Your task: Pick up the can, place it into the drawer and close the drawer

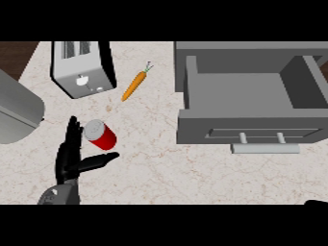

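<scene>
The counter (195, 178) is showing as smooth, pale veined stone; the can (102, 136) is gleaming red with a silvery metal top; the toaster (84, 77) is shining like metal; the drawer (251, 124) is looking matt grey.

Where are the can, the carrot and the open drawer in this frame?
can (102, 137): head view, on its red side wall.
carrot (132, 86): head view, middle of the orange body.
drawer (248, 126): head view, on its grey front panel.
</scene>
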You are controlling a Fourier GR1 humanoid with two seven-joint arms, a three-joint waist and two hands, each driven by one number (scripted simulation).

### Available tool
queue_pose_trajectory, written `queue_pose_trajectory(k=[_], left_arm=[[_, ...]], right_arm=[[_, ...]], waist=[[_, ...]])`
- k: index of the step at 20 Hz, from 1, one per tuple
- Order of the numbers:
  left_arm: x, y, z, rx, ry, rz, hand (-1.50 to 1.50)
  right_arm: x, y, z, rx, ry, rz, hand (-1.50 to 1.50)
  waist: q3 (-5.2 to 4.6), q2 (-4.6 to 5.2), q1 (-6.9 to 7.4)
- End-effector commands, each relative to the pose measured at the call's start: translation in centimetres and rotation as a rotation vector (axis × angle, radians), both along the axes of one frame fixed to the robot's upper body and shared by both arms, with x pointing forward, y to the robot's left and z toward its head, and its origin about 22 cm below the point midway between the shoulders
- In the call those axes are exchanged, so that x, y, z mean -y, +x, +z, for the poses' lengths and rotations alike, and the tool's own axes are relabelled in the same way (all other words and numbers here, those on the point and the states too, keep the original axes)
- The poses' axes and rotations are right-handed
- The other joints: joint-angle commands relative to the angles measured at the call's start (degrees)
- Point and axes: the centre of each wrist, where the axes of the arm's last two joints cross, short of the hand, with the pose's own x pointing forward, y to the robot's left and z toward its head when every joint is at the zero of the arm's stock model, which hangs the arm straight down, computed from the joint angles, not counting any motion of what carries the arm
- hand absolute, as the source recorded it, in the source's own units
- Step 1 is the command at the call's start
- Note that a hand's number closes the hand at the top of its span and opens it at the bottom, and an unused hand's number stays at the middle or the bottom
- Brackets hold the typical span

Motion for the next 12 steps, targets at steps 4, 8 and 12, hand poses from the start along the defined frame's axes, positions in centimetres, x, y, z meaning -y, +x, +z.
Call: queue_pose_trajectory(k=[4, 8, 12], left_arm=[[0.0, 1.4, -2.6, 0.000, 0.000, -0.001, -1.50], [-0.7, 3.5, -1.4, 0.022, -0.028, -0.028, -1.50], [0.4, 4.9, -1.0, 0.039, 0.003, -0.065, -1.50]], right_arm=[[1.4, -0.6, -0.3, -0.013, 0.000, -0.002, -1.50], [1.2, 0.1, 0.5, 0.015, 0.002, -0.016, -1.50], [-0.3, 0.1, 0.2, 0.002, -0.023, 0.007, -1.50]], waist=[[-0.02, 0.08, -0.40], [-0.01, 0.06, -0.24], [-0.02, 0.09, -0.33]])
